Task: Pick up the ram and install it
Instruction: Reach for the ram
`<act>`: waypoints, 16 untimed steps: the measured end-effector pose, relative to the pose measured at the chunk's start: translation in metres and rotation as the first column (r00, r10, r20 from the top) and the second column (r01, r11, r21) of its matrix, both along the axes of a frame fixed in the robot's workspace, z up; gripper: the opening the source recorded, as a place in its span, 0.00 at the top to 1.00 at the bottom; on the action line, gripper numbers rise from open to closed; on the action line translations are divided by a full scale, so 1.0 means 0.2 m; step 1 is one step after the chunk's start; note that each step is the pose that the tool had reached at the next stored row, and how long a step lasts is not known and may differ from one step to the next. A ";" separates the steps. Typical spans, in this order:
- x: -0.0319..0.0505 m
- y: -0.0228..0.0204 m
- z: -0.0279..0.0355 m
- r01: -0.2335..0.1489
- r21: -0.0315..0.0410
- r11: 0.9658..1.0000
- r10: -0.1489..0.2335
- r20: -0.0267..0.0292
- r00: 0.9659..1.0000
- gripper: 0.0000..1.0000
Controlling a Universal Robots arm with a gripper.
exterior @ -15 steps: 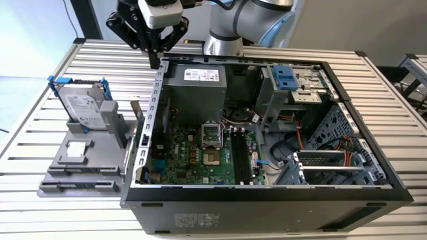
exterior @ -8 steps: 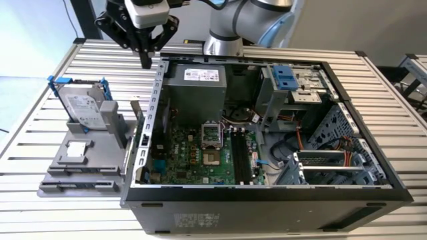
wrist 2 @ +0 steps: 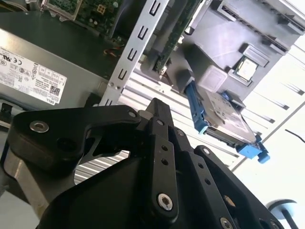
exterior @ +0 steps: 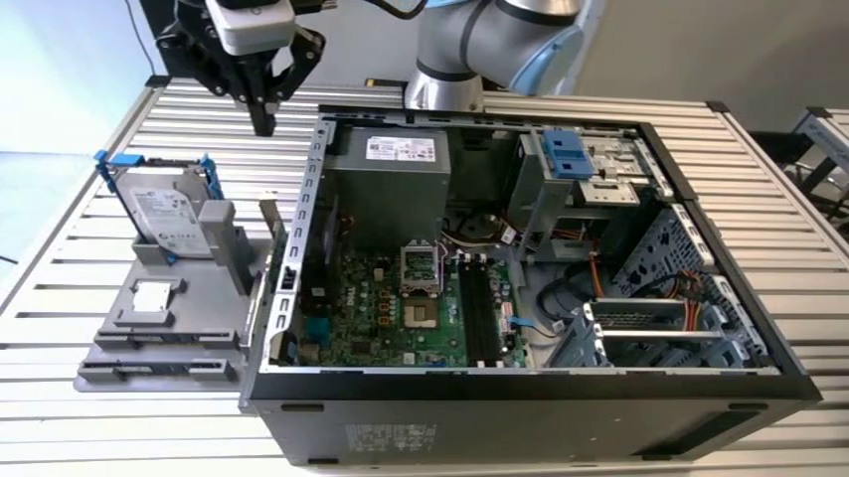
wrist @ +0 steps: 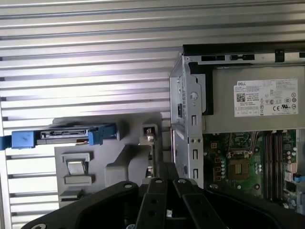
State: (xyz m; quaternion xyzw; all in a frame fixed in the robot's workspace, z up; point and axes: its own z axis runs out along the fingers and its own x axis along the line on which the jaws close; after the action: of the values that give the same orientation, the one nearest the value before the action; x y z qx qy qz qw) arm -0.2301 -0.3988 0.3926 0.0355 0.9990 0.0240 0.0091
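Hanging high, the pincer (exterior: 262,125) is well apart from the ram (exterior: 272,244).

Landmark: chassis rail (wrist 2: 136,50), silver, slotted.
Gripper (wrist 2: 155,109): black, fingers drawn together, tip near the rail, not touching it.
Power supply (wrist 2: 33,71): white-labelled, on the rail's case side.
Ram (wrist 2: 174,36): thin dark stick, just beside the rail's outer side.
Hard drive (wrist 2: 221,112): blue-framed, beyond the ram from the rail.
Chip (wrist 2: 245,69): small, square, well apart from the rail.
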 end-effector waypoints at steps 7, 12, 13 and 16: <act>-0.058 0.000 0.000 0.000 0.000 1.000 0.000 -0.001 1.000 1.00; -0.111 0.000 0.000 0.000 0.000 1.000 0.000 0.000 1.000 1.00; -0.118 0.000 0.000 0.000 0.000 1.000 0.000 -0.001 1.000 1.00; -0.147 0.000 0.000 0.000 0.000 1.000 0.000 -0.001 1.000 1.00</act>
State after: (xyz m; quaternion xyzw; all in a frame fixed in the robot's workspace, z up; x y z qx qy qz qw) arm -0.2594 -0.3988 0.3926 0.0355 0.9990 0.0240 0.0089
